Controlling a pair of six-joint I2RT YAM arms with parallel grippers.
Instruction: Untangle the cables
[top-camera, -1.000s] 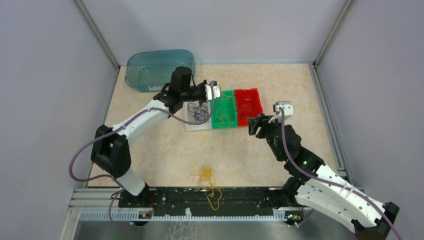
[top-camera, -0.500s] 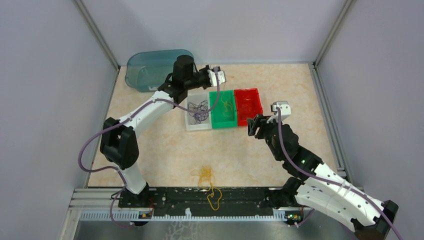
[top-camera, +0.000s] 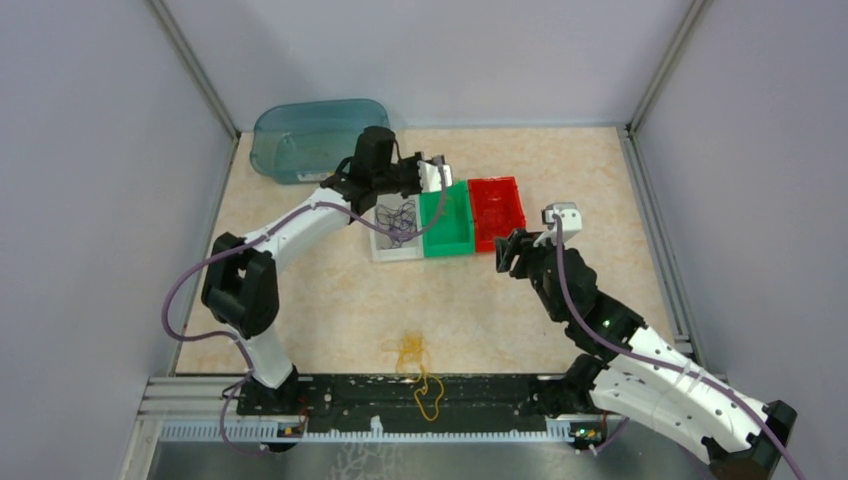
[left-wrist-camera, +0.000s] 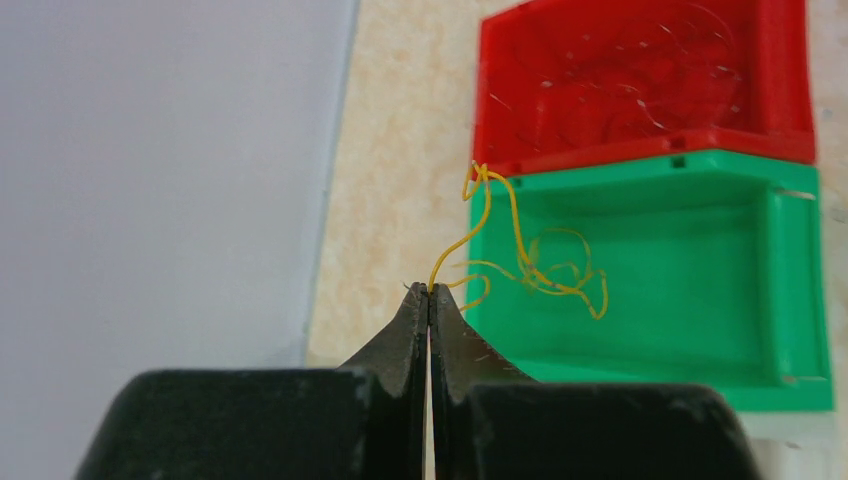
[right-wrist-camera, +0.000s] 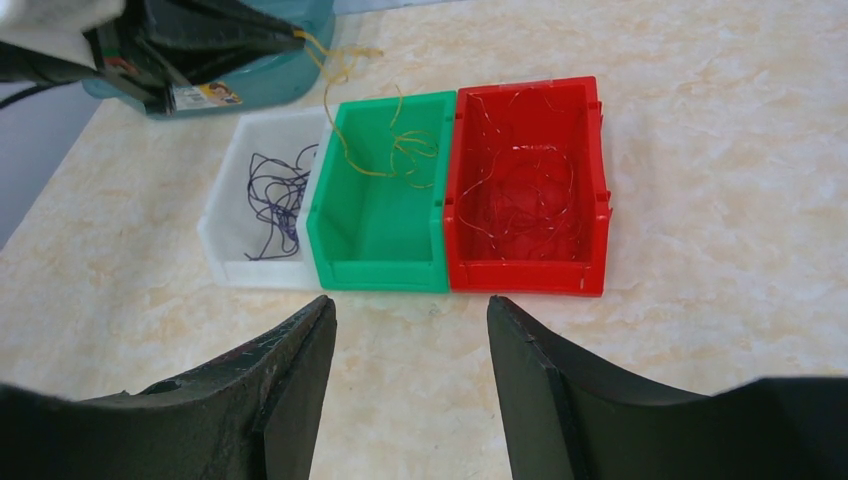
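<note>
The left claw (left-wrist-camera: 428, 292) is pinched shut on one end of a yellow cable (left-wrist-camera: 540, 275), whose curly rest trails from the tips into the green bin (left-wrist-camera: 640, 168) just beyond. The right claw (right-wrist-camera: 410, 310) hangs open and empty, near the red bin (right-wrist-camera: 525, 280)

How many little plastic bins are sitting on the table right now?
3, side by side in a row: white bin on the left, green bin in the middle, red bin on the right. None looks hidden.
</note>
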